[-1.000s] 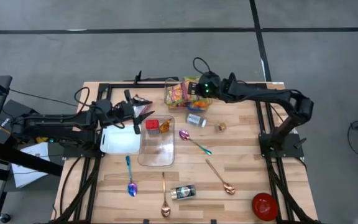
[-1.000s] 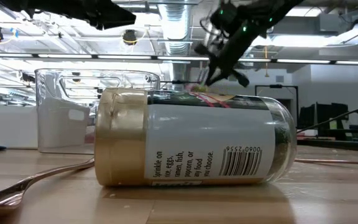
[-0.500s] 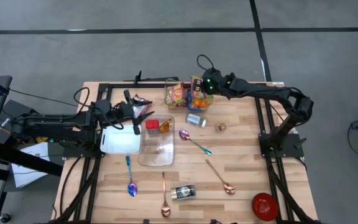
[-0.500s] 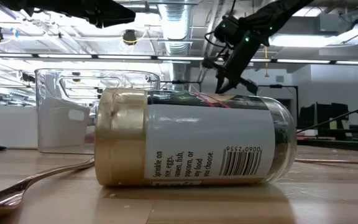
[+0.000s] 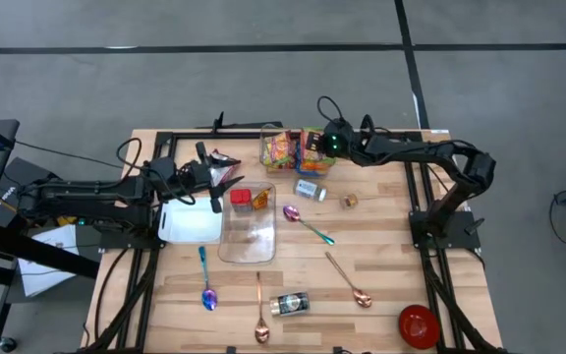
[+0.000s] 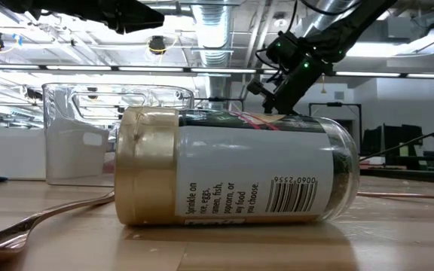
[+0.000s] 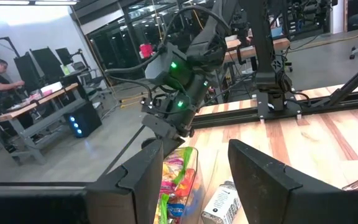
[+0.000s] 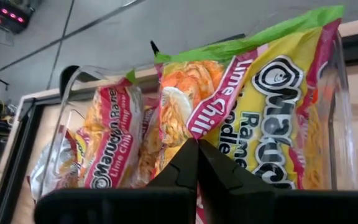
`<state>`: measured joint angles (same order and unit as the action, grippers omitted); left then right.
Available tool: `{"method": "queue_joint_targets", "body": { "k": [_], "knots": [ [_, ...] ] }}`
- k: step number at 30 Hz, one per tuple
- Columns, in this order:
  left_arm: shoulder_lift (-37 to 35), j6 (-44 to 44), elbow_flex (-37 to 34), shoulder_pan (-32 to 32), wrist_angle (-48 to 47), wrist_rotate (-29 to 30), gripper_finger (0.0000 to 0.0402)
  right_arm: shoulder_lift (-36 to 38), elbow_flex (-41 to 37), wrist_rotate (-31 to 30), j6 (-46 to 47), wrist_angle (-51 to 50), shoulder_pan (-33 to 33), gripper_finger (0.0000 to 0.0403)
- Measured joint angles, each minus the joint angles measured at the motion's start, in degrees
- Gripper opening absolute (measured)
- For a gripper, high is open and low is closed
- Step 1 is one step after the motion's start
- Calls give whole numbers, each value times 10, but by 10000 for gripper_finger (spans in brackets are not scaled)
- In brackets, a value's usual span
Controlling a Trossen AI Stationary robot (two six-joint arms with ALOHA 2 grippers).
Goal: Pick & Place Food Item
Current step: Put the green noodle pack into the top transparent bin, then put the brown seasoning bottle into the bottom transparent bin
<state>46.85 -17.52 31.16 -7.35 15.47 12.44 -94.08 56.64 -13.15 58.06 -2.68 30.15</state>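
Right end effector (image 8: 196, 163) pinched shut on upright ramen packet (image 8: 260, 106), long axis vertical in clear bin (image 8: 73, 118).

Two matte black, slender jointed robot arms: the left arm (image 5: 86, 192) fills the middle left of the overhead picture, the right arm (image 5: 430, 157) the upper right, each standing on a black metal frame bolted to the table's edge. Thin black cables loop off both wrists, and a small green light glows on the right arm's wrist housing (image 5: 333, 140). In the left wrist picture, the left arm's two dark angular plastic fingers (image 7: 263, 177) fill the bottom, with green lights on the other arm's wrist.
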Motion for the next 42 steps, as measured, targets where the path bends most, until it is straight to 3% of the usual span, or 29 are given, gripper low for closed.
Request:
{"method": "queue_joint_targets", "body": {
  "k": [8, 18, 24, 31, 35, 38, 42],
  "knots": [
    [0, 0, 0, 0, 0, -2, 176, 0, 0, -3, -81, 1, -8, 15],
    [0, 0, 0, 0, 0, -2, 176, 54, 0, -4, -174, -7, -9, 139],
    [0, 0, 0, 0, -1, -2, 176, 140, 1, -7, -284, -108, -47, 194],
    [0, -1, 0, 0, -1, -46, 176, 200, 1, -4, -429, -305, -203, 191],
    [0, -1, 0, 0, -1, -74, 176, 201, 1, -58, -511, -372, -290, 172],
    [0, 6, 0, 0, -1, -81, 176, 182, 1, -95, -589, -407, -329, 162],
    [0, 11, 0, 5, -2, -82, 176, 144, 1, -124, -588, -447, -340, 161]
  ]
}}
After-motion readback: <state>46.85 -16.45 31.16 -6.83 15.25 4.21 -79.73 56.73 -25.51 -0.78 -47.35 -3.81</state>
